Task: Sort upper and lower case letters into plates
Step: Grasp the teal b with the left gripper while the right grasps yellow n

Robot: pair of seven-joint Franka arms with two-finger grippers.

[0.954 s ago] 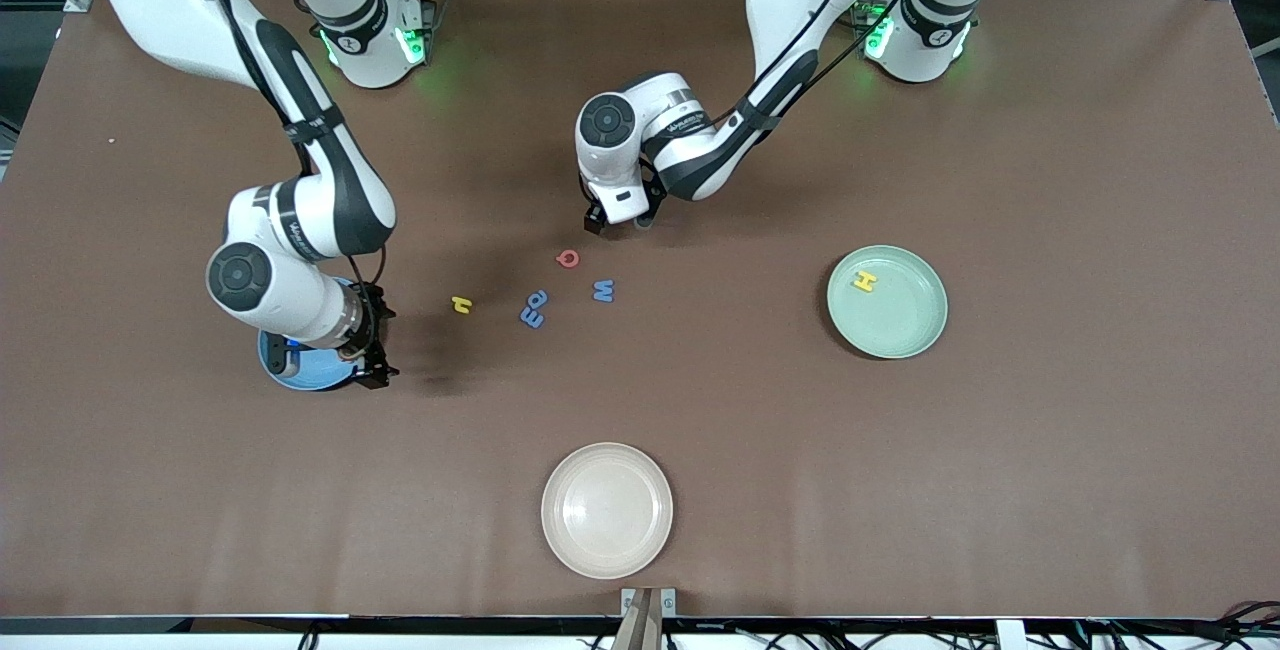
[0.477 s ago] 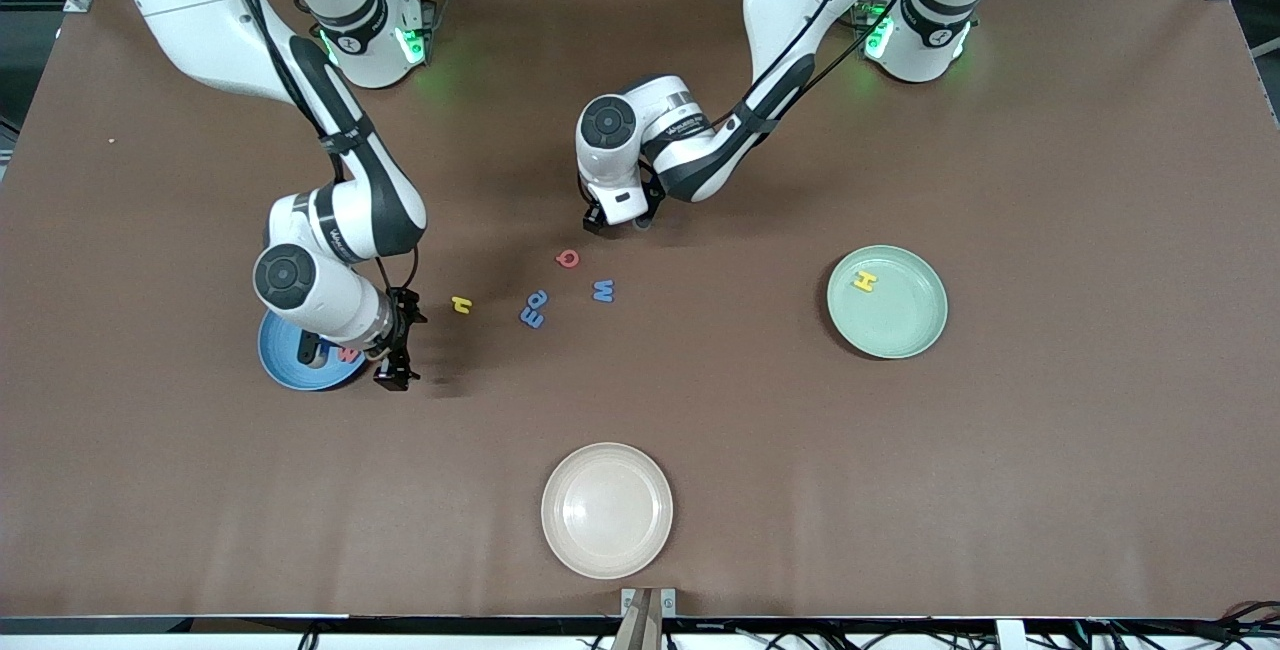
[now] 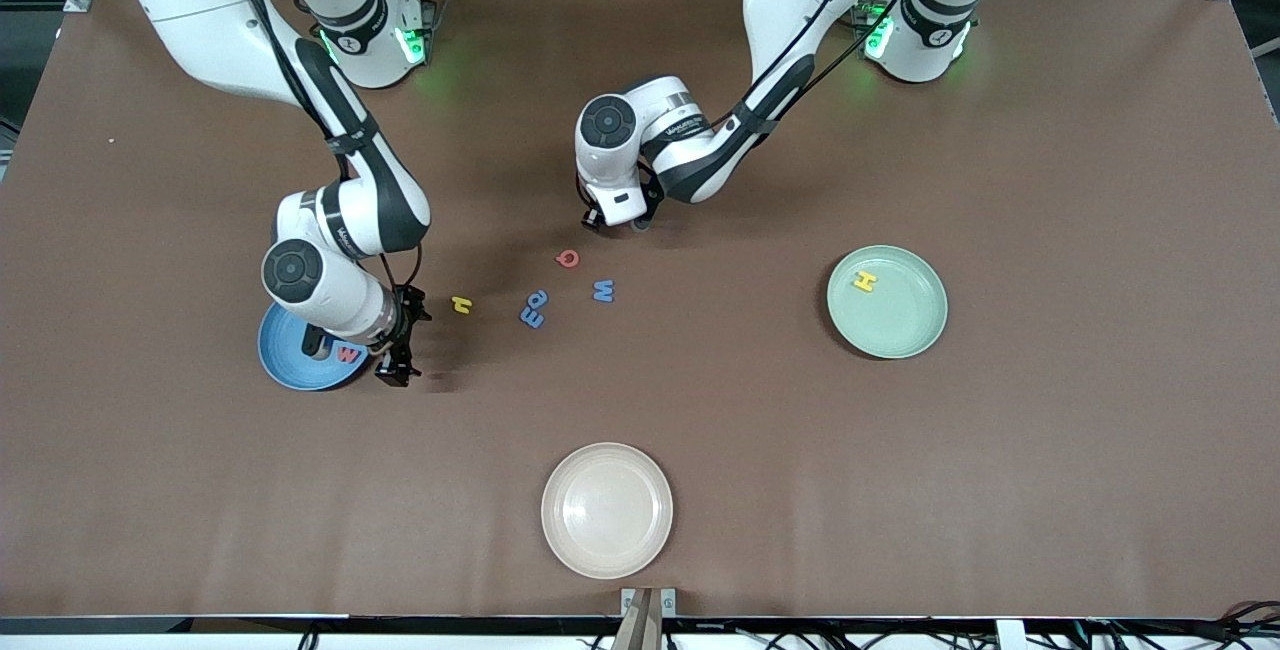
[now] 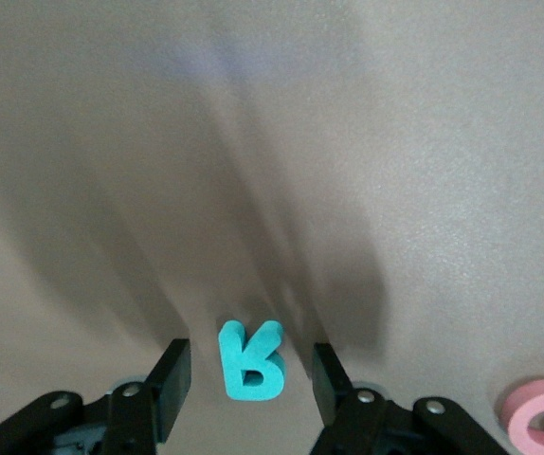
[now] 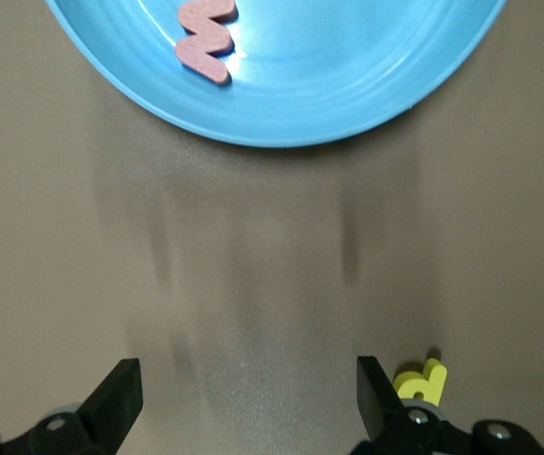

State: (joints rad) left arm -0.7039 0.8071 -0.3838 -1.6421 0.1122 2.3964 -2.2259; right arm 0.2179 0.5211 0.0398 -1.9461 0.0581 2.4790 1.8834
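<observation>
The blue plate (image 3: 290,362) lies toward the right arm's end and holds a red W (image 3: 347,354); both also show in the right wrist view, plate (image 5: 348,95) and W (image 5: 206,38). My right gripper (image 3: 403,342) is open and empty over bare table between that plate and a yellow n (image 3: 461,304). My left gripper (image 3: 618,222) is open, its jaws on either side of a teal letter (image 4: 251,358) on the table, not touching it. A red Q (image 3: 568,258), a blue w (image 3: 603,291) and two blue letters (image 3: 533,308) lie mid-table. The mint green plate (image 3: 900,330) holds a yellow H (image 3: 864,280).
A cream-beige plate (image 3: 607,510) lies near the table's front edge, nearer to the front camera than the loose letters. In the right wrist view the yellow letter (image 5: 422,382) sits just outside one finger. The red Q also shows in the left wrist view (image 4: 542,422).
My right arm has moved off the blue plate toward the loose letters, uncovering the red W in the plate. The left arm has barely moved.
</observation>
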